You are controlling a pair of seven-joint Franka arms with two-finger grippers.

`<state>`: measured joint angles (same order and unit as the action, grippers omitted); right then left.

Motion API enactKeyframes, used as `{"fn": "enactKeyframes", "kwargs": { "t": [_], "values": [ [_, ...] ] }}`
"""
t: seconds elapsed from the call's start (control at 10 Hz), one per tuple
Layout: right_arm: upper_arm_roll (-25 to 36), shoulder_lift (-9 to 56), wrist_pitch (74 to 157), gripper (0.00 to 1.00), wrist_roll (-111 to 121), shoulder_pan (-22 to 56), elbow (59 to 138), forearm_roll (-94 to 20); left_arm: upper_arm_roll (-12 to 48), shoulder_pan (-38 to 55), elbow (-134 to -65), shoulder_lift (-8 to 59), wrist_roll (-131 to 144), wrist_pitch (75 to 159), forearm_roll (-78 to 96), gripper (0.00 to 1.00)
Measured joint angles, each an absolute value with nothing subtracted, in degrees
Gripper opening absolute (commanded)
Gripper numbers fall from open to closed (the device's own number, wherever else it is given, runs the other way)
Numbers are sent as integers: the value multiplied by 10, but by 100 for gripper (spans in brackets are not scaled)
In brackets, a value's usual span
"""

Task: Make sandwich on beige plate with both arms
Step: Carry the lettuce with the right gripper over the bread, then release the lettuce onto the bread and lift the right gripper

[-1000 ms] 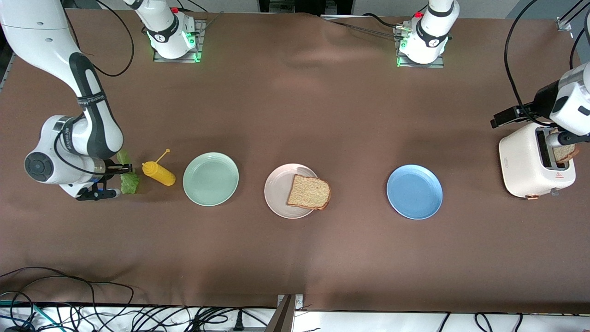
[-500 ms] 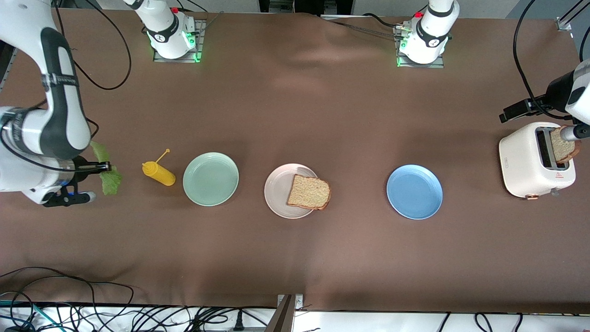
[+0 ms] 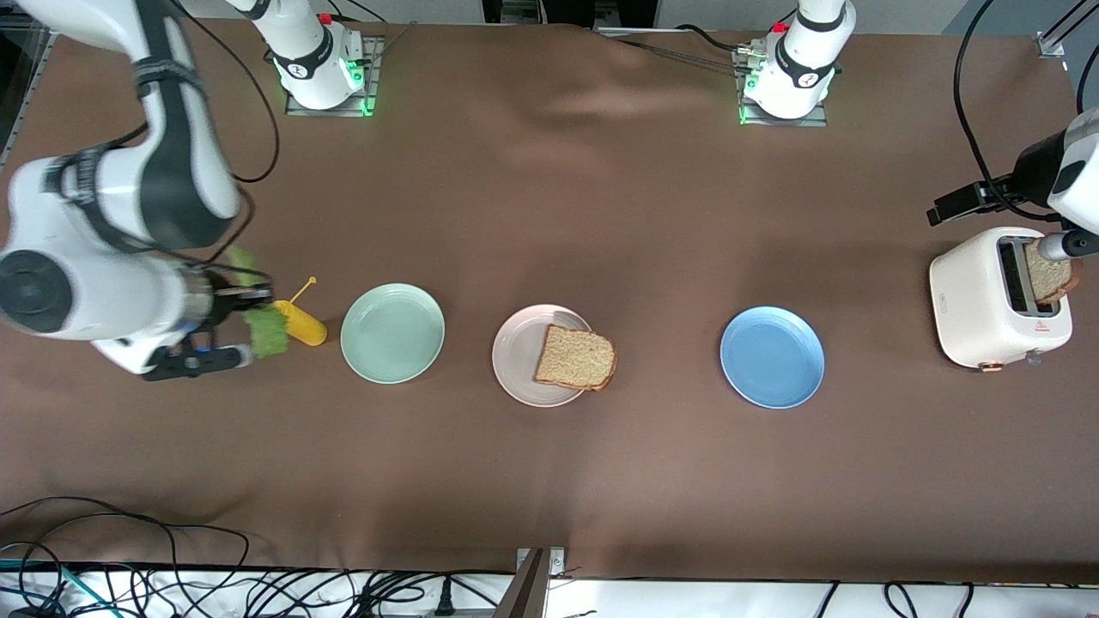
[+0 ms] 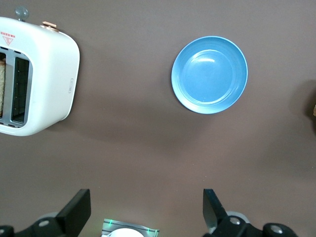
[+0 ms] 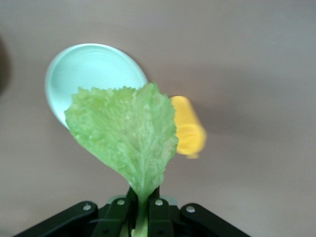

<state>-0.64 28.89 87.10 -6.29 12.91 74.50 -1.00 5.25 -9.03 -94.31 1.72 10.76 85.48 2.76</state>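
Note:
The beige plate [image 3: 515,339] lies mid-table with one brown bread slice [image 3: 575,357] on it, overhanging the rim toward the left arm's end. Another bread slice [image 3: 1053,276] stands in a slot of the white toaster [image 3: 979,300]; it also shows as a sliver of bread slice [image 4: 4,94] in the left wrist view. My left gripper [image 4: 146,212] hangs high over the toaster, open and empty. The right gripper [image 5: 145,207] is shut on the stem of a green lettuce leaf [image 5: 126,131], carried above the yellow bottle [image 5: 188,132]. From the front the lettuce leaf [image 3: 266,328] hides part of that bottle.
A mint-green plate [image 3: 392,333] lies between the yellow squeeze bottle [image 3: 305,326] and the beige plate. A blue plate [image 3: 772,357] lies between the beige plate and the toaster, and shows as the blue plate [image 4: 210,74] in the left wrist view. Cables run along the table edge nearest the front camera.
The right gripper lifted the lettuce off the table, swung outward, then came back over the yellow bottle. The left gripper kept high above the toaster, staying open.

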Motion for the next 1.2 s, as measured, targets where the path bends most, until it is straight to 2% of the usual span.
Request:
{"fn": "enactKeyframes", "kwargs": {
  "t": [0.3, 0.5, 0.7, 0.8, 0.9, 1.0, 1.1, 1.2],
  "values": [
    [-82, 304, 949, 0, -252, 167, 746, -49, 53, -90, -942, 17, 108, 855, 28, 100],
    [-119, 346, 1067, 0, -335, 181, 748, -96, 57, -90, -941, 17, 108, 855, 28, 100],
    [-125, 403, 1220, 0, -424, 234, 750, -103, 56, -90, -941, 17, 108, 855, 28, 100],
    [-125, 434, 1292, 12, -465, 261, 751, -103, 55, -90, -941, 17, 108, 855, 28, 100],
    [-125, 461, 1343, 44, -490, 279, 751, -103, 53, -90, -941, 17, 108, 855, 28, 100],
    [-125, 484, 1372, 85, -498, 287, 751, -103, 52, -90, -941, 17, 108, 855, 28, 100],
    [-125, 498, 1381, 100, -498, 288, 751, -103, 52, -90, -941, 17, 108, 855, 28, 100],
    [-124, 504, 1383, 100, -498, 288, 751, -103, 53, -90, -941, 17, 108, 855, 28, 100]
  ]
}}
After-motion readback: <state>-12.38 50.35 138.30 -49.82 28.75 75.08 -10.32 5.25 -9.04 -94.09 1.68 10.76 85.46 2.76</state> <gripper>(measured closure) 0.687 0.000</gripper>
